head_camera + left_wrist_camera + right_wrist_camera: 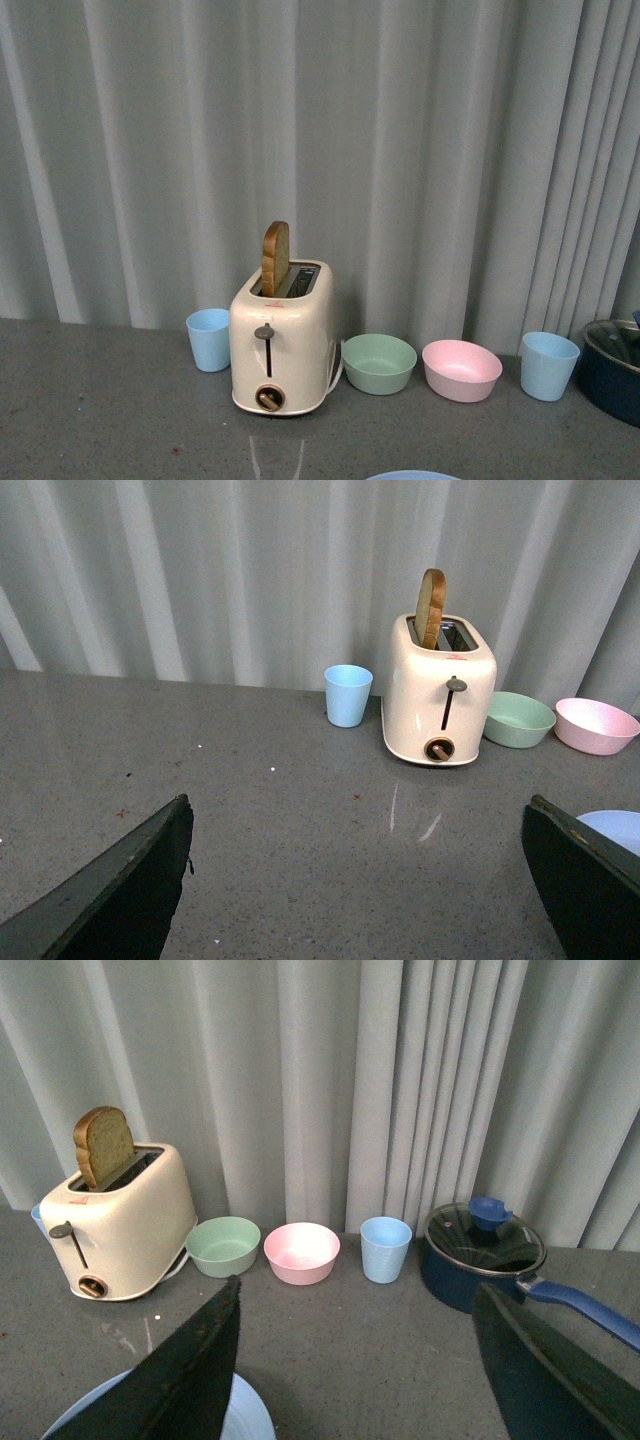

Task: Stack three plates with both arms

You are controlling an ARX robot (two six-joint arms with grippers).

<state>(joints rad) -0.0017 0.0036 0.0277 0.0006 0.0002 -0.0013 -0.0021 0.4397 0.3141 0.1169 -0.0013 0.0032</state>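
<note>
My left gripper [355, 880] is wide open and holds nothing; its two dark fingers [110, 900] stand far apart over the bare grey table [250, 810]. My right gripper [355, 1370] is also wide open and empty.

Of the three plates I can find only the blue plate [240, 1420]. It lies flat on the table near me, just under my right gripper, and a small part of its rim shows in the front view [412, 475] and at the edge of the left wrist view [612, 830]. The pink and cream plates are not in any view, so I cannot say where they are.

Behind stand the toaster [282, 340] with a bread slice [275, 258], a green bowl [379, 363], a pink bowl [461, 369], two blue cups [209, 339] and a pot [485, 1255]. These I must not touch.

I judge the task is at its start. To do the step well, I should lower the right gripper to the rim of the blue plate, keep one finger under the edge and one above, and close gently. A shallow plate can slip easily, so I should lift slowly and keep it level.
</note>
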